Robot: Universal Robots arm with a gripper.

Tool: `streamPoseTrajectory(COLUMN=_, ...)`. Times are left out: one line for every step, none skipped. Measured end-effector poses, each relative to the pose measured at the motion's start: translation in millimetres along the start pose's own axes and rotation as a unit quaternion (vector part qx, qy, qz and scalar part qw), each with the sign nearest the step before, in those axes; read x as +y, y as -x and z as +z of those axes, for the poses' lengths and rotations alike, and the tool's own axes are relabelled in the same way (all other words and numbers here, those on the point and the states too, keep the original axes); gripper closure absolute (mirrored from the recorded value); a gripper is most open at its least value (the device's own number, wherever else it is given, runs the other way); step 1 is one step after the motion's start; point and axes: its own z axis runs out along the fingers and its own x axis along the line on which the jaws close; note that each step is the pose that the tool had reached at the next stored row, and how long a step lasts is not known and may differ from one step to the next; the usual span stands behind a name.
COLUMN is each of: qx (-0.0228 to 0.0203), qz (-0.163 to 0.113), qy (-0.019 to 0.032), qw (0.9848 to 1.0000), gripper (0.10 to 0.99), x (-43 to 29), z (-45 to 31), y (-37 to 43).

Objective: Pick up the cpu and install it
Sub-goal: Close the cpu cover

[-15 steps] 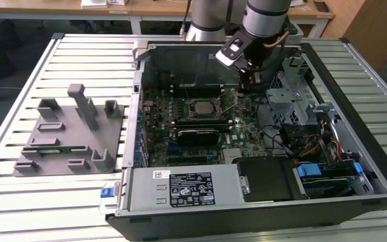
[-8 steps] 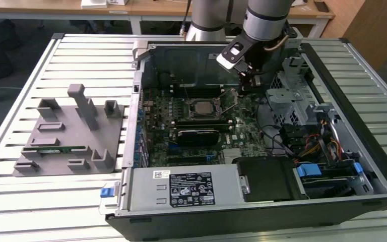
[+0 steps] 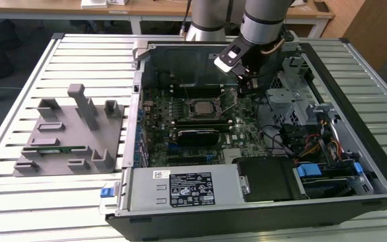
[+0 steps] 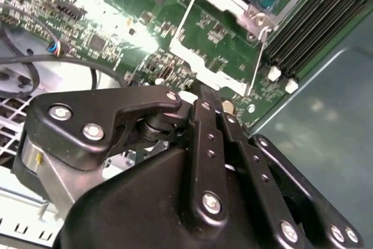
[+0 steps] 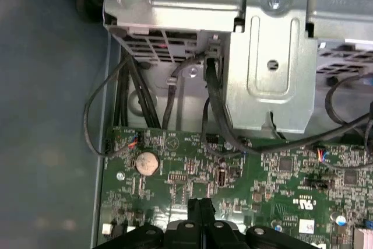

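- My black linkage gripper (image 5: 201,207): the two fingers (image 4: 205,122) are pressed flat together, with nothing clamped between them
- Green printed motherboard (image 5: 192,179): lies directly under my closed tips, which are near a round silver coin cell (image 5: 147,162)
- Black cables (image 5: 213,97): run from the board edge up into a bent silver sheet-metal drive cage (image 5: 274,56)
- Small flat square cpu with a silvery-white top (image 3: 200,107): sits in the silver metal-framed socket (image 4: 254,18) at mid-board
- In the exterior view the cpu is to the left of my gripper (image 3: 247,86) and apart from it
- Open black computer case (image 3: 247,224): houses the board, with my arm reaching in from above
- Grey moulded fixture plate (image 3: 66,136): rests on the white slatted table (image 3: 18,201) at the exterior view's left of the case, and carries a long thin green memory stick (image 3: 59,149)
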Motion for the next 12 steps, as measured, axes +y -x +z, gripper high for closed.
streamPoseTrajectory(qx=0.0000, qz=0.000, qy=0.0000, qw=1.0000, gripper=0.980, x=-1.9, z=0.0, y=-0.1)
streamPoseTrajectory(qx=0.0000, qz=0.000, qy=0.0000, qw=1.0000, gripper=0.980, x=-3.6, z=-0.1, y=-0.2)
streamPoseTrajectory(qx=0.0000, qz=0.000, qy=0.0000, qw=1.0000, gripper=0.980, x=-5.2, z=-0.1, y=-0.3)
streamPoseTrajectory(qx=0.0000, qz=0.000, qy=0.0000, qw=1.0000, gripper=0.980, x=-6.6, z=-0.1, y=-0.4)
streamPoseTrajectory(qx=0.0001, qz=0.000, qy=0.0001, qw=1.0000, gripper=0.980, x=-7.6, z=-0.1, y=-0.5)
streamPoseTrajectory(qx=0.0001, qz=0.000, qy=0.0000, qw=1.0000, gripper=0.980, x=-8.6, z=0.0, y=-0.5)
streamPoseTrajectory(qx=0.0001, qz=0.000, qy=0.0001, qw=1.0000, gripper=0.980, x=-9.1, z=0.0, y=-0.6)
streamPoseTrajectory(qx=0.0001, qz=0.000, qy=0.0000, qw=1.0000, gripper=0.980, x=-9.6, z=0.0, y=-0.6)
streamPoseTrajectory(qx=0.0000, qz=0.000, qy=0.0000, qw=1.0000, gripper=0.980, x=-10.4, z=0.0, y=-0.7)
streamPoseTrajectory(qx=0.0000, qz=0.000, qy=0.0000, qw=1.0000, gripper=0.980, x=-11.3, z=0.0, y=-0.7)
streamPoseTrajectory(qx=0.0001, qz=0.000, qy=0.0000, qw=1.0000, gripper=0.980, x=-12.2, z=0.1, y=-0.8)
streamPoseTrajectory(qx=0.0001, qz=0.000, qy=0.0000, qw=1.0000, gripper=0.980, x=-13.1, z=0.1, y=-0.8)
